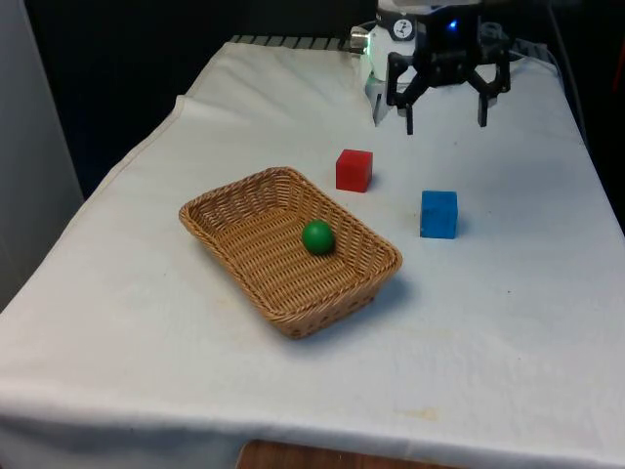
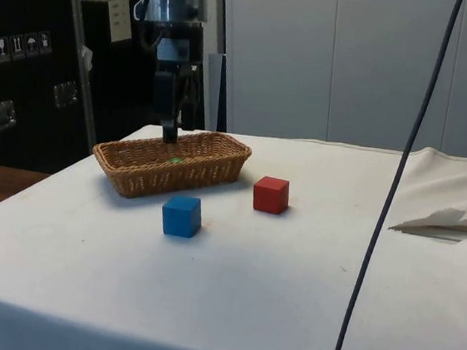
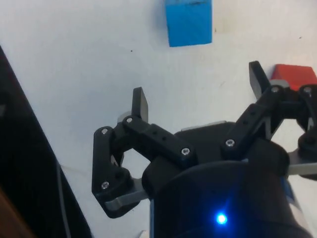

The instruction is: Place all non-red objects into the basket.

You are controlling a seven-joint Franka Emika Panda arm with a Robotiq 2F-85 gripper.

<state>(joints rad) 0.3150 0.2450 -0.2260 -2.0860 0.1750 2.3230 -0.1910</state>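
Front view: tool (image 1: pixel 445 125) empty, fingers spread, raised above blue cube (image 1: pixel 438 213) pending pickup; green ball (image 1: pixel 317 236) already in basket (image 1: pixel 215 200); red cube (image 1: pixel 354 169) stays out.

The robot's black two-finger gripper (image 1: pixel 445 122) hangs above the blue cube, pointing straight down with its jaws spread wide and nothing between them. Seen from the side, the gripper (image 2: pixel 171 131) drops vertically from the white arm overhead. Both fingers (image 3: pixel 140 103) stand well apart in the wrist view, tips clear of the cloth.
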